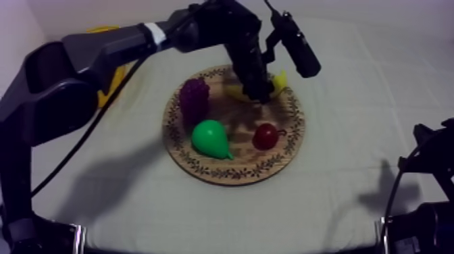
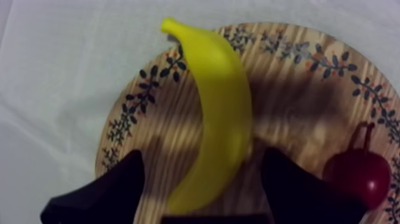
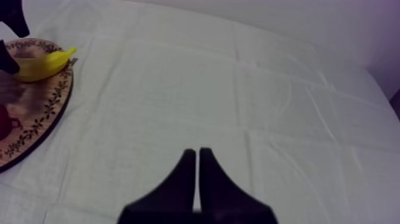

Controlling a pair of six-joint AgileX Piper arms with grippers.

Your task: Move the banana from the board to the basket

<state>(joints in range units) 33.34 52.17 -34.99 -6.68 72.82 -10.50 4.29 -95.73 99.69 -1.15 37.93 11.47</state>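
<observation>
My left arm point(image 1: 61, 74) is dark grey to black, with bulky rounded housings and a white band point(image 1: 154, 32) at eleven o'clock in the top view. My left gripper point(image 1: 261, 94) and right gripper point(image 3: 197, 152) have matte black, tapering fingers.

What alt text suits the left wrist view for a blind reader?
A yellow banana lies on a round wooden board between the left arm's open black fingers, one at each side. A small red fruit sits on the board nearby.
</observation>
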